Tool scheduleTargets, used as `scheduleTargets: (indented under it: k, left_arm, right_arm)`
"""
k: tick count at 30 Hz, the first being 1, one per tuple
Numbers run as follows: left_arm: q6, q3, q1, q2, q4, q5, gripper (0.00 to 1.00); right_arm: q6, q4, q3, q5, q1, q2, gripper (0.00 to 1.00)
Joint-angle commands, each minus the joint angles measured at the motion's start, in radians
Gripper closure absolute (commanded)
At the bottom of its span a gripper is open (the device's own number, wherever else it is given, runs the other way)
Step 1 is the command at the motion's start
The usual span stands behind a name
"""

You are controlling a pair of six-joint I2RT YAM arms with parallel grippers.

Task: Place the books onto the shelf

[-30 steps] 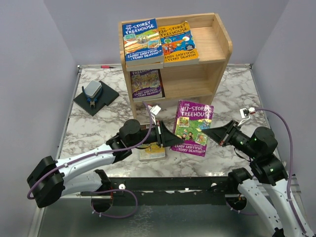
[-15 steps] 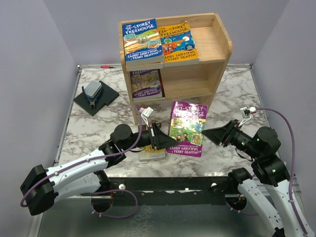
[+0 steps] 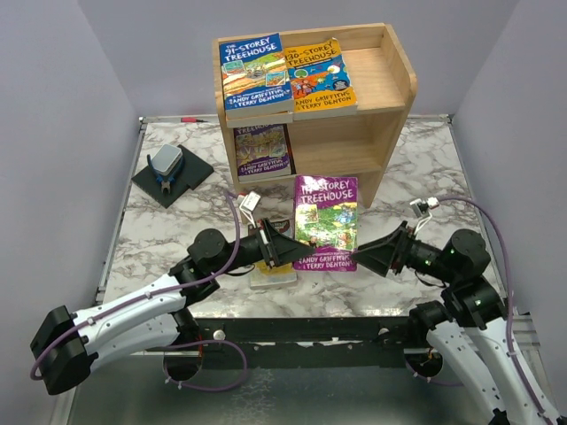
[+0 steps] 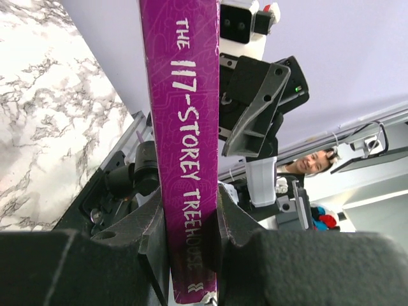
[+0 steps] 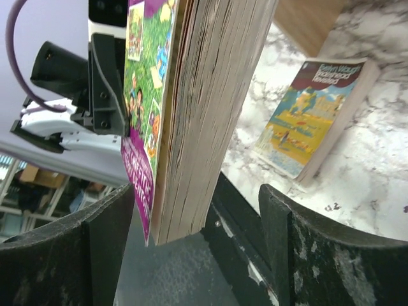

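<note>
Notes purple book upright just in front of the shelf, spine pinched firmly by left gripper. Finds right gripper spread wide astride the book's page edge, gaps showing on both sides. Counts blue book and orange book side by side on the shelf top, third book on its lower tier.

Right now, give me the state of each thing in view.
purple book: held by its spine
left gripper: shut on purple book
right gripper: open, straddling its page edge
blue book: flat on shelf top
orange book: flat beside it
Waugh paperback: flat on table
</note>
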Motion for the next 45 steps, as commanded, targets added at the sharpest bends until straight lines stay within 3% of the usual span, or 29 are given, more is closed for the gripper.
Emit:
scheduleTargets:
  k: [1, 8, 11, 30, 45]
  left_arm:
    - [-0.022, -0.006, -0.001, -0.04, 0.128, -0.068, 1.0]
    - [-0.052, -0.03, -0.001, -0.042, 0.174, -0.108, 1.0]
    - [-0.071, -0.041, -0.001, -0.039, 0.216, -0.138, 1.0]
    - [-0.089, -0.08, -0.001, 0.004, 0.335, -0.201, 1.0]
    - [-0.032, -0.118, -0.001, 0.013, 0.348, -0.234, 1.0]
  right_arm:
    - [0.057, 0.125, -0.044, -0.127, -0.003, -0.007, 0.18]
    - [0.142, 0.267, -0.099, -0.15, -0.003, 0.026, 0.18]
    - [0.21, 0.402, -0.133, -0.16, -0.004, 0.064, 0.19]
    - [0.374, 0.657, -0.122, -0.086, 0.023, 0.2, 0.23]
    - [0.443, 0.716, -0.126, -0.006, 0.122, 0.236, 0.49]
